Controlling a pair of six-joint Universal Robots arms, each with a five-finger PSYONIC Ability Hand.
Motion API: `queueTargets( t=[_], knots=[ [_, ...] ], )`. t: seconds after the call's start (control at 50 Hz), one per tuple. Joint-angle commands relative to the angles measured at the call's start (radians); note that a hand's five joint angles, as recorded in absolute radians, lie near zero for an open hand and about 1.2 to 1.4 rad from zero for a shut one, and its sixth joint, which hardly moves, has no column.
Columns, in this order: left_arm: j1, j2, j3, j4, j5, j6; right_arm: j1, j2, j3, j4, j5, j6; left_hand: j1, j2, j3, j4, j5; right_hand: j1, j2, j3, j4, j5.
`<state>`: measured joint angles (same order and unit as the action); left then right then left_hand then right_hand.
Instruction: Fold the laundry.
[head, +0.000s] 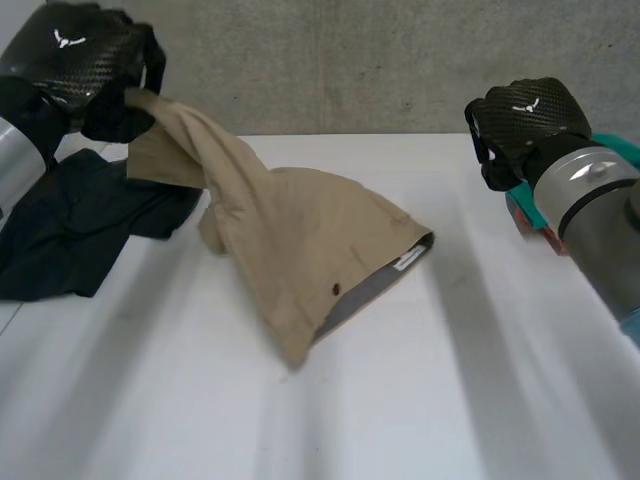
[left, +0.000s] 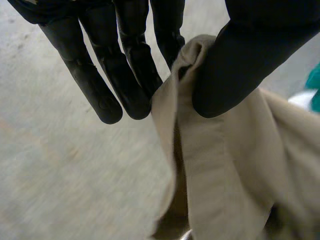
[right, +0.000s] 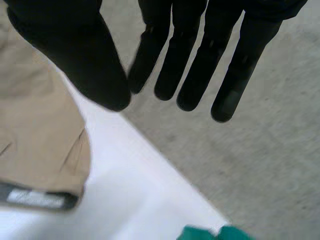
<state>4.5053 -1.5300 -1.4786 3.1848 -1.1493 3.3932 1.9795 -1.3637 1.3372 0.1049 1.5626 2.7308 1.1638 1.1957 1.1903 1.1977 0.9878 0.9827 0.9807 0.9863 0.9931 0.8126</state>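
Note:
A tan garment (head: 300, 240) lies on the white table (head: 450, 380), its waistband with a grey lining and a white label facing front right. One end of it is lifted at the back left, where my left hand (head: 90, 60) is shut on it. At that hand, the tan cloth (left: 225, 165) is pinched between the thumb (left: 235, 65) and the fingers (left: 130, 75). My right hand (head: 525, 125) hovers at the back right, apart from the garment, open with straight fingers (right: 190, 65) and nothing in it. The garment's waistband edge (right: 35, 130) lies beside its thumb.
A dark navy garment (head: 80, 215) lies crumpled at the table's left side, under the lifted tan cloth. Teal and orange things (head: 530, 215) sit at the table's right edge behind my right arm. A concrete wall stands behind the table.

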Motion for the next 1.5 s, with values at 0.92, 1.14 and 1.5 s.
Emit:
queueTargets(
  t=[0.92,1.14,1.5],
  knots=[
    [-0.097,-0.079,0.101,-0.068,-0.021,0.069,0.513,0.657,-0.265,0.004,0.231,0.808,0.232,0.201,0.206,0.199,0.234,-0.476,-0.474,-0.48,-0.487,-0.481],
    [-0.098,-0.076,0.1,-0.068,-0.032,0.055,0.542,0.69,-0.286,-0.054,0.252,0.811,0.232,0.201,0.206,0.199,0.234,-0.107,-0.105,-0.111,-0.118,-0.112],
    [-0.015,0.016,0.103,-0.126,-0.007,0.015,0.175,0.177,-0.142,-0.048,0.138,0.504,0.232,0.201,0.206,0.199,0.234,0.414,0.416,0.41,0.403,0.409]
  ],
)
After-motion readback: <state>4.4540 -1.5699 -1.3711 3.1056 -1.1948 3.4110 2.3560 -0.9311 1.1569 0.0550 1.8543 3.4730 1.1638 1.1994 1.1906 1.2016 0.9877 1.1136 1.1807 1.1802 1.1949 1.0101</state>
